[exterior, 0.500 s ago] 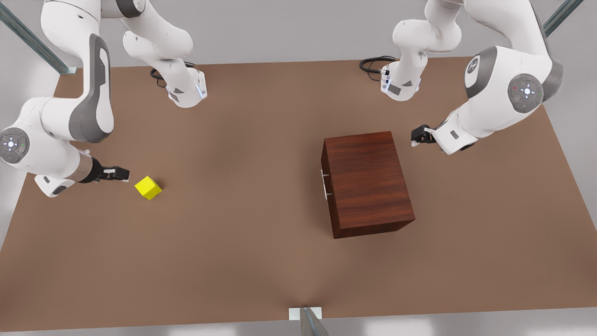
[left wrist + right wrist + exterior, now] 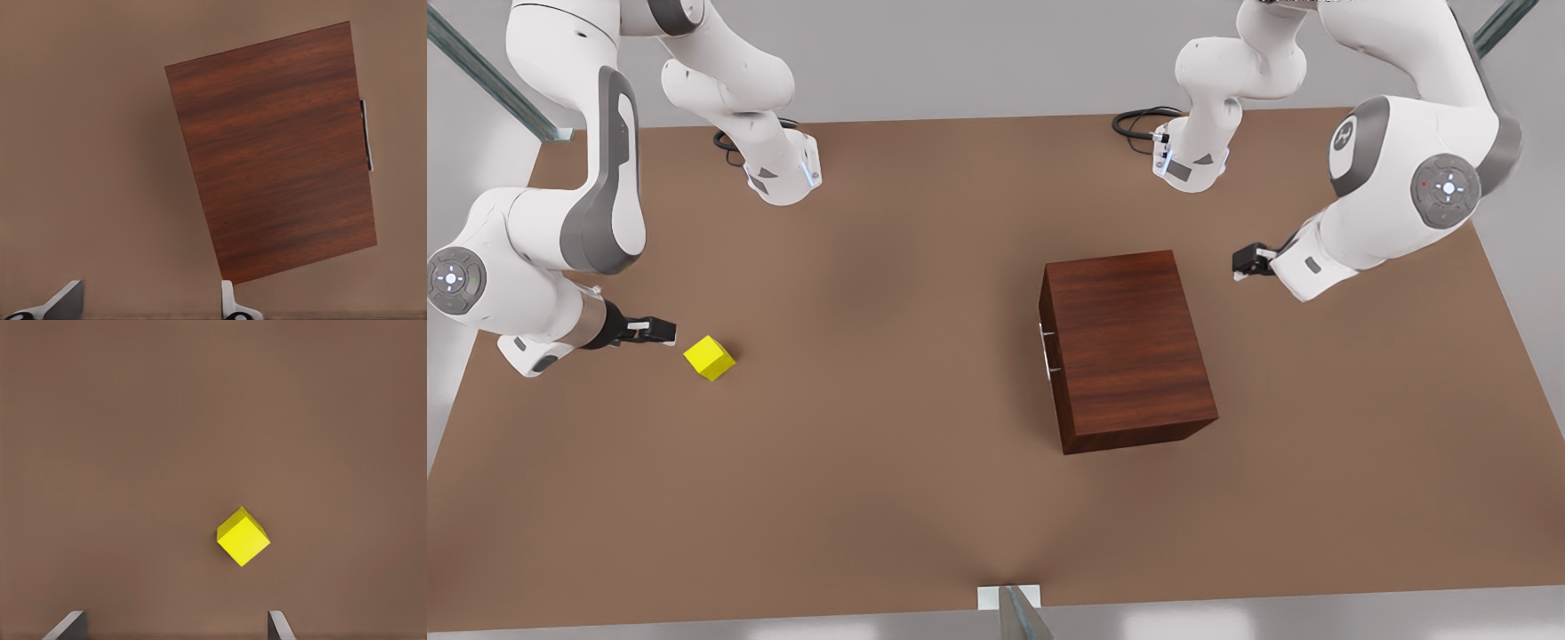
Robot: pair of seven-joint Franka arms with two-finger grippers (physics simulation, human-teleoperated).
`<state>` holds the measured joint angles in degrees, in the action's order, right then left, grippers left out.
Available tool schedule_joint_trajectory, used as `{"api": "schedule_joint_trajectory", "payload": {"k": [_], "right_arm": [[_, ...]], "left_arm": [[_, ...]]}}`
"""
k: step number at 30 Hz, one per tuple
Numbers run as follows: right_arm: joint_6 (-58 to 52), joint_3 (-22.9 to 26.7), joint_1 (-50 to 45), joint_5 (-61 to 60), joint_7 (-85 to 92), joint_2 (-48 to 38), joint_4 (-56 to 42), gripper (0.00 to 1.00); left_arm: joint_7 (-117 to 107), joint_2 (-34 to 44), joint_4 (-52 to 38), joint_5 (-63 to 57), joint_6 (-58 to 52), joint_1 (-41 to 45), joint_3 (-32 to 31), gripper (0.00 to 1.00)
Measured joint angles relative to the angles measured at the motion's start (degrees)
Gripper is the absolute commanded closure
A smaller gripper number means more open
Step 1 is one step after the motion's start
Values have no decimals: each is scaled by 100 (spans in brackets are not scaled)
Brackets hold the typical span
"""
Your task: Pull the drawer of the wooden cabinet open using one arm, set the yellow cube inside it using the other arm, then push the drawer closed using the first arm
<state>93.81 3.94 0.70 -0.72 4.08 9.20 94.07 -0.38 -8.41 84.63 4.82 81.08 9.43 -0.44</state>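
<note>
Starting the task is what both arms are about: neither has touched anything, and the drawer sits shut, flush with the front of the wooden cabinet, its slim silver handle facing the front view's left.

By the wrist views, the left gripper is the one hanging near the cabinet's far corner on the front view's right, on the side away from the handle. Its fingers are spread wide and hold nothing. The right gripper is on the front view's left, just beside the yellow cube but not touching it; its fingers are also wide apart and empty. The cube rests on the brown worktop, well apart from the cabinet.

My reading is that the opening step comes first: the left gripper would need to travel over or around the cabinet to the handle side, then close on the bar and pull. The right gripper need only centre over the cube, which sits turned at an angle, so the wrist may have to rotate to meet flat faces.

From the left wrist view the handle appears as a clear bar standing off the cabinet's edge. The right wrist view shows the cube offset from the midline between the fingers.
</note>
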Motion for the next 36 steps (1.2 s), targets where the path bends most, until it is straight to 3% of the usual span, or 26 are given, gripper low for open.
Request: {"api": "schedule_joint_trajectory", "payload": {"k": [2,7,11,20,28,36], "right_arm": [[-1,0,0,0,6,0,0,0],[-6,-1,2,2,17,6,-7,0],[-8,-5,-4,1,23,102,-123,0],[-9,-9,-12,13,33,183,-161,0],[-9,-9,-17,15,38,202,-167,0],[-9,-13,-17,22,41,237,-167,0]], "left_arm": [[-88,-350,-13,-118,261,222,-14,0],[-843,-1197,-605,-827,800,2213,-28,0],[-1749,-2219,-1418,-1207,871,3063,-24,0],[-3569,-3144,-2199,-1452,1361,3298,-13,0],[-4972,-3508,-2143,-1843,1983,3730,13,0],[-5973,-3740,-2075,-2241,1325,3732,17,0]]}}
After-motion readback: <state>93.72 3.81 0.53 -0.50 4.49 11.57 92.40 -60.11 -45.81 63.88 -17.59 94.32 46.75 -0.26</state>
